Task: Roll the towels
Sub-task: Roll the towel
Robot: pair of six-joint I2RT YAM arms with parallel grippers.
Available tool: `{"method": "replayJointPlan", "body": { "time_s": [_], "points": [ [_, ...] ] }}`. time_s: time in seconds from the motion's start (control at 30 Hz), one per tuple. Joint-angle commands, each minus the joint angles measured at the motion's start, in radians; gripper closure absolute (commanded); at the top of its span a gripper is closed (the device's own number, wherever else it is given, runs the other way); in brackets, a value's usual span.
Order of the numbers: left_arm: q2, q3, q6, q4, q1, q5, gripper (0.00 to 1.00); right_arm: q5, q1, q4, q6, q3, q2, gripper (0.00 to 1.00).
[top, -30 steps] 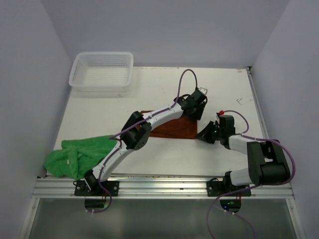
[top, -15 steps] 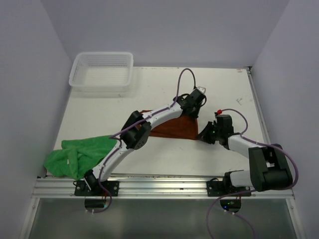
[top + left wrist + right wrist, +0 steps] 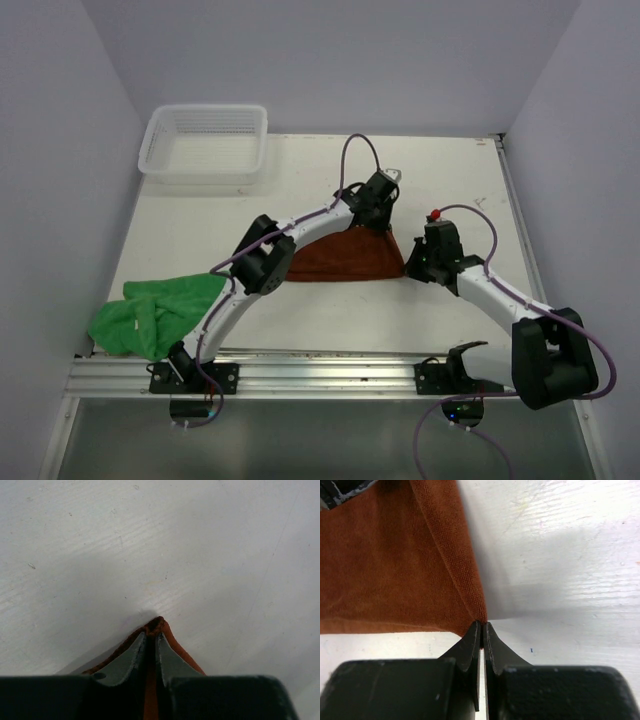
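Left gripper [image 3: 152, 639]: jaws nearly together, pinching a corner of the rust-brown towel [image 3: 176, 649]. Cloth peeks out past the tips in a small peak, w/ bare table [image 3: 210, 550] beyond it. From the top view this gripper [image 3: 383, 212] sits at the towel's far-right corner, arm reaching diag. across from the near-left base.

Right gripper [image 3: 482, 626]: jaws closed, only a thin slit btwn them, w/ the near-right corner of the same towel [image 3: 385, 570] caught at the tips. From there one hem runs up and left twd the other gripper, the other hem runs left along the table. In the top view the right gripper [image 3: 411, 266] is just beside the towel's near-right corner.

Rust-brown towel [image 3: 345, 258] is approx. mid-table, a bit right of ctr. Its right edge is strung btwn the two grippers; the rest spreads left, partly under the left arm.

Green towel [image 3: 150, 312]: bunched at the near-left corner of the table [image 3: 190, 225], well apart from both grippers.

White mesh basket [image 3: 262, 135]: far-left corner.
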Motion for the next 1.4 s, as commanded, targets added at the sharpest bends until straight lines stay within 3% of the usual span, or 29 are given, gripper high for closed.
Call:
{"method": "replayJointPlan", "body": {
  "time_s": [0.0, 0.2, 0.43, 0.73, 1.37],
  "points": [
    [-0.082, -0.021, -0.005, 0.092, 0.033, 0.015, 0.87, 0.089, 0.018, -0.133, -0.058, 0.041, -0.021, 1.00],
    [-0.125, -0.093, -0.005, 0.161, 0.045, 0.047, 0.87, 0.162, 0.100, -0.153, -0.082, 0.062, -0.019, 1.00],
    [-0.191, -0.182, -0.008, 0.263, 0.070, 0.092, 0.87, 0.387, 0.272, -0.218, -0.104, 0.124, 0.001, 1.00],
    [-0.216, -0.225, -0.003, 0.299, 0.084, 0.125, 0.87, 0.546, 0.381, -0.299, -0.104, 0.202, 0.064, 1.00],
    [-0.280, -0.363, 0.023, 0.346, 0.102, 0.113, 0.88, 0.515, 0.481, -0.235, -0.111, 0.259, 0.183, 1.00]
  ]
}}
